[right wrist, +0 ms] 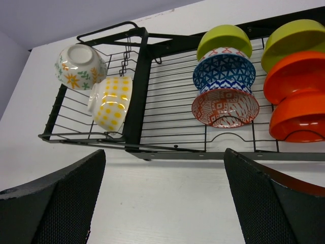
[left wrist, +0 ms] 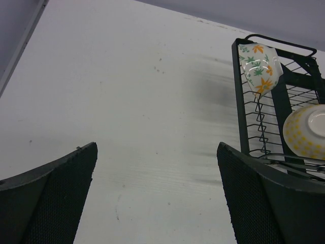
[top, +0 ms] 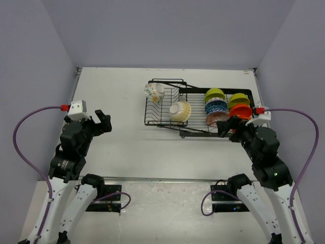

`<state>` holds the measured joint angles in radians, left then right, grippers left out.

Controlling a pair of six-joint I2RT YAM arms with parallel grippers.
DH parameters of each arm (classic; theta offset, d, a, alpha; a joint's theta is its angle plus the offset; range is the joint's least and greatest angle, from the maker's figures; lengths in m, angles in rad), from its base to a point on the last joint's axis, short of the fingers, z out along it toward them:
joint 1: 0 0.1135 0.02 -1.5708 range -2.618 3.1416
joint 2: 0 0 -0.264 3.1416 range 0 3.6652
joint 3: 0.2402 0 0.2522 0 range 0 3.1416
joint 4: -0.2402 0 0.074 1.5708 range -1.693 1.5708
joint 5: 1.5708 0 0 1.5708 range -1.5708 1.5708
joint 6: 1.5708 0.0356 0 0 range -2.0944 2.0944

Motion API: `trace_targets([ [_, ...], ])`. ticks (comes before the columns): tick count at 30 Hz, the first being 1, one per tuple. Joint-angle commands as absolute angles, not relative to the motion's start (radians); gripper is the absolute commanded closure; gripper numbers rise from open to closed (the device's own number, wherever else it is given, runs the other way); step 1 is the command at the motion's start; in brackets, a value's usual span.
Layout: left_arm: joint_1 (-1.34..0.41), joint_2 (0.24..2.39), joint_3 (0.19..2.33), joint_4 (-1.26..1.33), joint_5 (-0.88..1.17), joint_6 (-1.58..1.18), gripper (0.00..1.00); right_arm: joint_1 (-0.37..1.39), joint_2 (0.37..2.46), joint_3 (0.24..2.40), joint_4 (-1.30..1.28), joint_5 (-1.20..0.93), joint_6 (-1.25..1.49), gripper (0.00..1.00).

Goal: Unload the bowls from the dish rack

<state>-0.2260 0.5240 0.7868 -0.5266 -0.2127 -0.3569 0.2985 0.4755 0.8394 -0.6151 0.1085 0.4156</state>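
Top external view, eight bowls (top: 217,107) in one dish rack (top: 163,107), tabletop (top: 117,96) far right, open room leftward, left gripper (top: 103,122) and right gripper (top: 227,127) both spread apart

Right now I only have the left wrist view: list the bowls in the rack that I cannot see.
Observer: In the flat section, a row of three: lime green bowl, blue-patterned bowl, pinkish-patterned bowl.
Operator: Go on, further right.
Observer: Beside that row, a second lime green bowl, then orange bowls.
Operator: Report the right pincer.
Observer: The right pincer is open and empty, facing the dish rack's near edge.
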Motion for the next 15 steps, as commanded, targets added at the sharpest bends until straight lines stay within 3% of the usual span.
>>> trace_targets([
  [1, -0.232, 0.523, 0.782, -0.509, -0.218, -0.37, 0.0, 0.295, 0.453, 0.867, -0.597, 0.143, 0.422, 0.01],
  [11, -0.232, 0.532, 0.782, -0.503, -0.198, -0.364, 0.0, 0.295, 0.414, 0.808, -0.512, 0.088, 0.471, 0.01],
  [13, -0.232, 0.537, 0.781, -0.505, -0.195, -0.364, 0.0, 0.295, 0.454, 0.813, -0.503, 0.026, 0.471, 0.01],
  [15, -0.232, 0.54, 0.781, -0.503, -0.193, -0.362, 0.0, 0.293, 0.512, 0.801, -0.431, -0.177, 0.466, 0.01],
])
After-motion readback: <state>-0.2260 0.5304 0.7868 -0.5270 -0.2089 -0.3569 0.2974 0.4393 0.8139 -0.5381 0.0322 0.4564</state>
